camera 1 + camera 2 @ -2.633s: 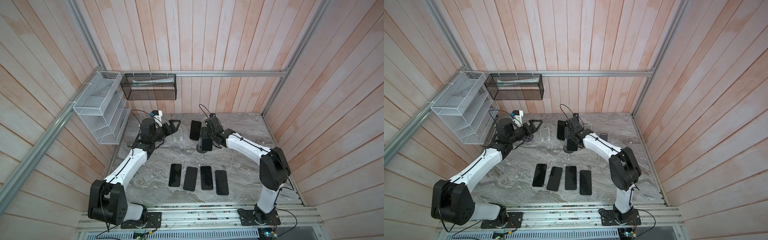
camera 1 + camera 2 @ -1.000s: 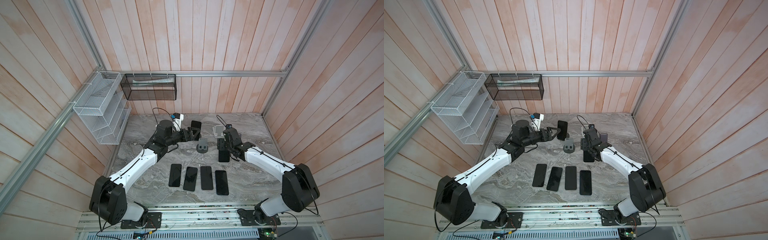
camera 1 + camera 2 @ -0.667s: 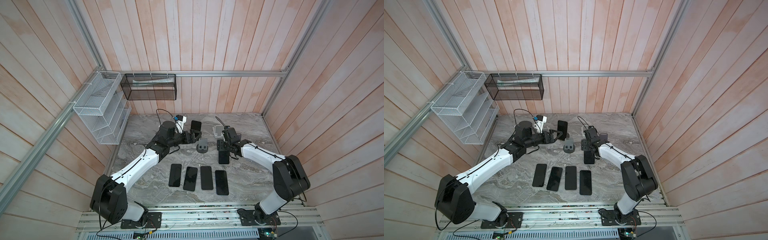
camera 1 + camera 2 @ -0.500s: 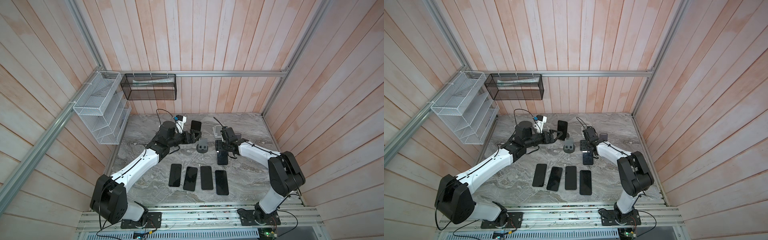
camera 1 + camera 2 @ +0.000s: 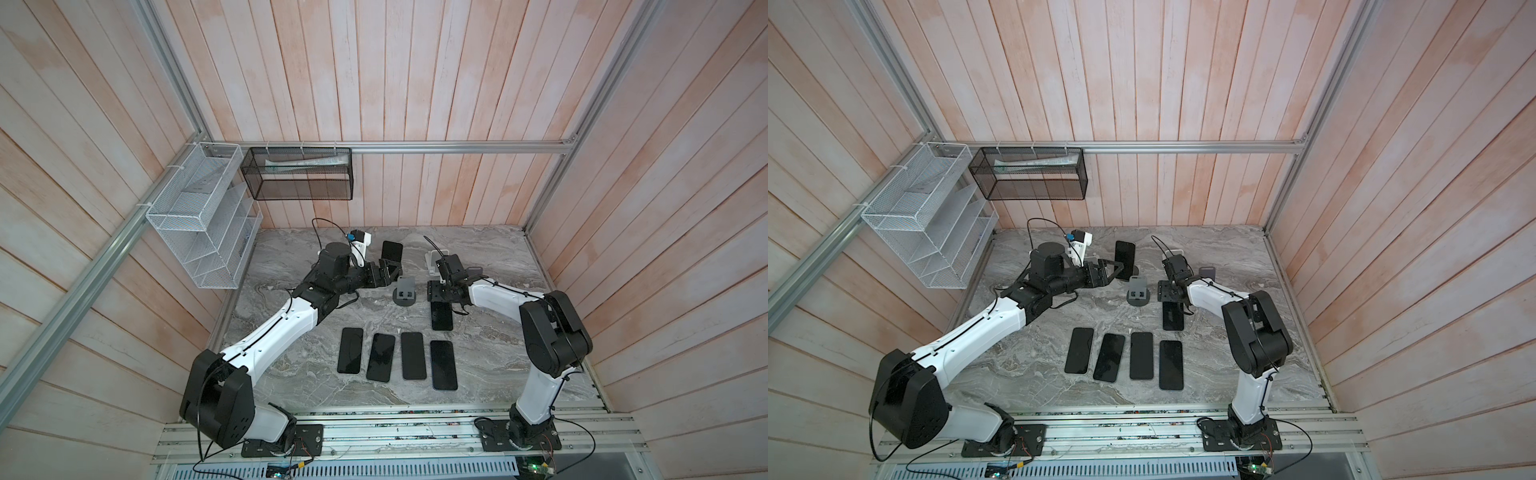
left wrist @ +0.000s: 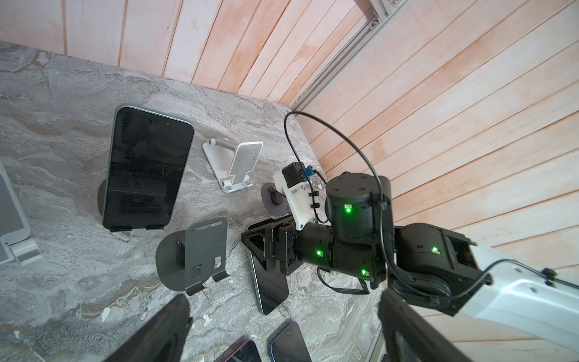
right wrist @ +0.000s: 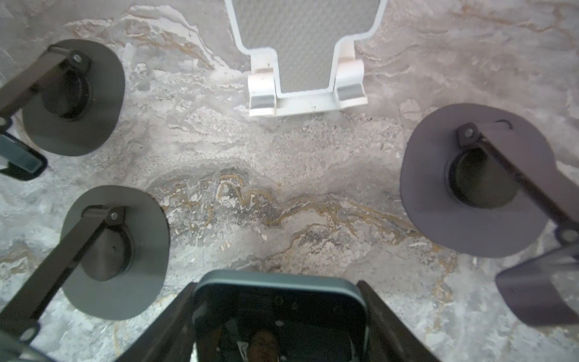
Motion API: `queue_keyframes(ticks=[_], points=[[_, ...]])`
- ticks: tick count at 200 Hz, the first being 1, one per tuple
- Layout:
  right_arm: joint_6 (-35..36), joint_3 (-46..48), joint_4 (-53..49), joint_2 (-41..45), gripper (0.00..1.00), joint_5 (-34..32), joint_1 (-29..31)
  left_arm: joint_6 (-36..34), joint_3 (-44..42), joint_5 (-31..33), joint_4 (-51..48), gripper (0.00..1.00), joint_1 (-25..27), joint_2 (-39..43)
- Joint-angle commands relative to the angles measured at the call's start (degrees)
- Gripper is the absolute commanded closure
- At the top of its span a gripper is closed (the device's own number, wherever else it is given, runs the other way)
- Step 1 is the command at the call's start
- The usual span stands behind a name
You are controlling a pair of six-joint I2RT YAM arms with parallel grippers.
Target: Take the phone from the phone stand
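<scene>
We found the right gripper [image 5: 441, 302] clamped on a teal-edged phone [image 5: 441, 319], its fingers [image 7: 169, 326] pressed against both long sides in the right wrist view. This phone was clear of the bare grey stand [image 5: 405, 291] and just beside it, with its lower end near the marble table [image 5: 490, 357]; we could not tell whether it touched. The left gripper [image 5: 390, 271] stood spread wide, holding nothing, close to a second phone [image 5: 392, 251] propped on a dark stand [image 6: 101, 196]. Four more phones [image 5: 413, 355] lay flat in a row nearer the arm bases. A white stand [image 6: 238, 166] stood unloaded
</scene>
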State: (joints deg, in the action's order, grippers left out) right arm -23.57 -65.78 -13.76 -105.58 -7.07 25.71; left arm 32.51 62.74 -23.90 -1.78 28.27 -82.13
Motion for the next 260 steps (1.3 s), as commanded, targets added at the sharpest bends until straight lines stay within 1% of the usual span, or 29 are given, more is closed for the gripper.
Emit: queue_keyframes(ticks=[1, 53, 78, 134, 145, 174, 195, 260], points=[[-2.44, -1.51, -1.38, -1.53, 0.43, -0.09, -0.21, -1.22, 1.24, 0.61, -0.42, 0.05, -0.15, 0.94], [-3.76, 1.77, 0.43, -1.59, 0.38, -0.92, 0.17, -1.31, 1.20, 0.60, -0.41, 0.05, -0.15, 0.92], [-3.94, 1.53, 0.01, -2.15, 0.36, 0.82, 0.21, -1.55, 1.20, 1.02, -0.59, 0.05, -0.15, 0.75], [-3.86, 2.19, 0.93, -2.17, 0.29, 1.31, 0.31, -0.89, 1.50, -1.17, -0.16, 0.05, -0.11, -0.15], [-3.77, 1.89, 0.39, -2.39, 0.28, 1.22, 0.30, -0.70, 1.41, -1.59, 0.08, 0.04, -0.08, 0.02], [-3.59, 2.54, 0.13, -1.47, 0.27, 2.69, 0.30, -1.13, 1.02, -0.27, 0.03, 0.04, -0.06, 0.25], [-3.56, 3.64, 0.94, -0.46, 0.26, 2.55, 0.31, -0.96, 1.22, -1.07, 0.02, 0.04, -0.07, -0.47], [-4.47, 1.85, -0.23, -0.43, 0.25, 2.77, 0.30, -1.53, 1.48, -1.55, -0.15, 0.04, -0.11, -0.75]])
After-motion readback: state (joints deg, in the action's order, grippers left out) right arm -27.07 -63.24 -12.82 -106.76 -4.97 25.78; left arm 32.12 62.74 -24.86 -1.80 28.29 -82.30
